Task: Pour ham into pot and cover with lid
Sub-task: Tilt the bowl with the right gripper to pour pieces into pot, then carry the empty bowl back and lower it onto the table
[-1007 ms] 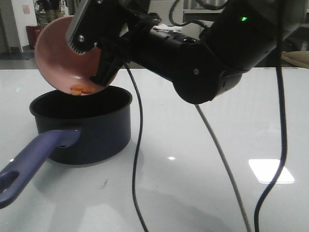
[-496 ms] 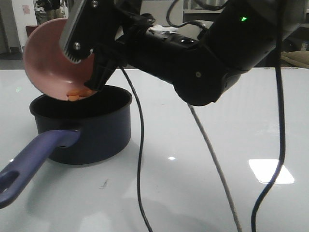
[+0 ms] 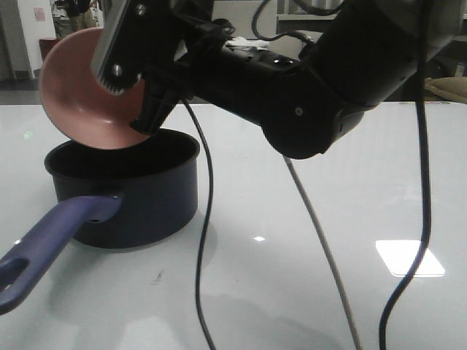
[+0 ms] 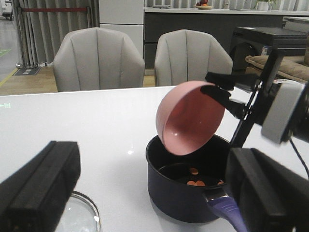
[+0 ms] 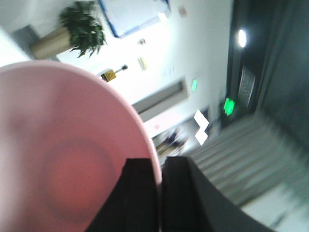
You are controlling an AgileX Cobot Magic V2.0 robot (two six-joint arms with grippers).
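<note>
**Bowl tipped over pot, ham resting inside**

We are seeing the right gripper [image 3: 139, 95] clamping the rim of the pink bowl [image 3: 91, 91], one finger on each face of the wall. The bowl is tilting steeply, its smooth, matte inside showing bare, and its lower edge is hanging just above the pot [image 3: 124, 186]. The ham [image 4: 195, 182] is lying on the pot's black floor, below the bowl and apart from the gripper: a few small, flat, roundish orange pieces. The pot is round and dark navy, with a long purple-blue handle [image 3: 47, 244] pierced by a hole at its end, and it is sitting on the glossy white table [image 3: 328, 189]. The left gripper [image 4: 154, 193] is standing wide, holding nothing. The lid [image 4: 79, 217], glass with a silver rim, is lying flat on the table beside the pot, only partly in view
</note>
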